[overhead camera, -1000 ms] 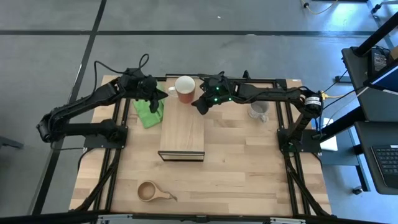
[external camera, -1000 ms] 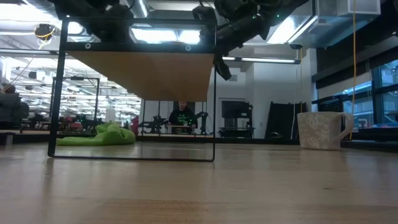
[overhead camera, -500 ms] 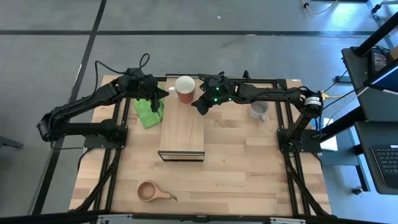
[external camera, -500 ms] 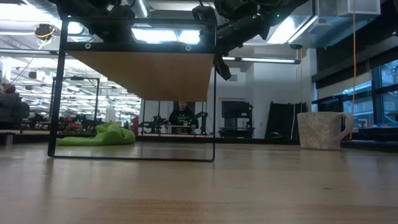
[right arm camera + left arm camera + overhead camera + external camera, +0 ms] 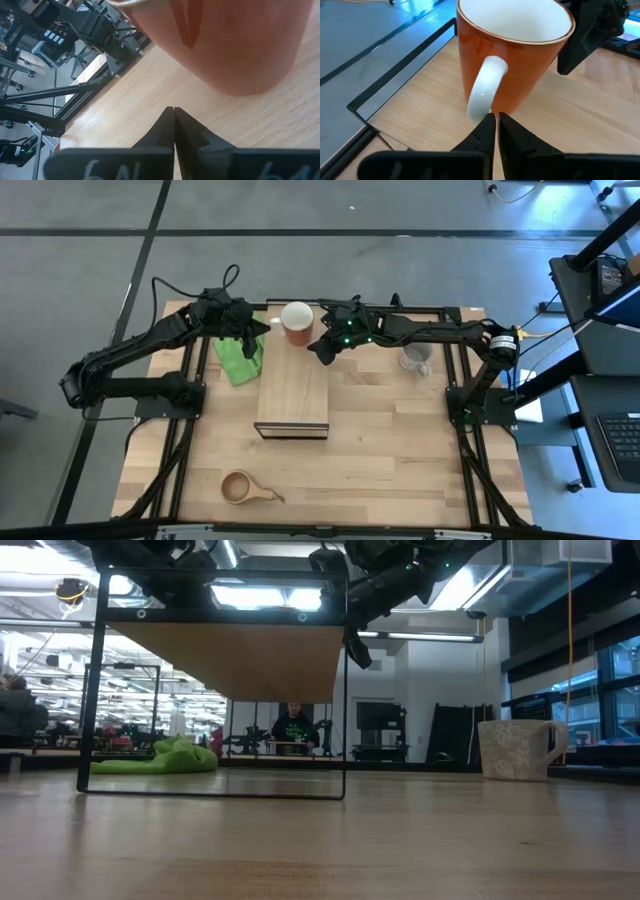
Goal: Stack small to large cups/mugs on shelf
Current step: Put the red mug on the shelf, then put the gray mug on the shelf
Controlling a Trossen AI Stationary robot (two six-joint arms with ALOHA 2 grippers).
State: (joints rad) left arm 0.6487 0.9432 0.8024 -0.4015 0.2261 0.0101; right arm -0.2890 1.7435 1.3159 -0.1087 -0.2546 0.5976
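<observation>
The red mug (image 5: 297, 323), white inside, stands upright at the far end of the light-wood shelf (image 5: 293, 395). My left gripper (image 5: 262, 328) is shut, and in the left wrist view (image 5: 496, 117) its tips are just below the mug's white handle (image 5: 487, 85). My right gripper (image 5: 322, 352) is shut on the mug's other side, with the mug's wall (image 5: 235, 45) close in front of it (image 5: 173, 112) and a gap between. The grey mug (image 5: 415, 358) stands on the table at the far right. The small wooden cup (image 5: 240, 487) lies near the front edge. My left gripper's shut fingertips (image 5: 489, 122) come slanting down from the table's left, right at the lower end of the mug's handle (image 5: 479, 111). I cannot tell whether they touch it. The mug stands upright on its base.
A green cloth (image 5: 240, 360) lies on the table left of the shelf, under my left arm. The shelf is a raised plank on thin black legs (image 5: 346, 710). Black frame rails run along the table's far edge and sides. People show in the room beyond.
</observation>
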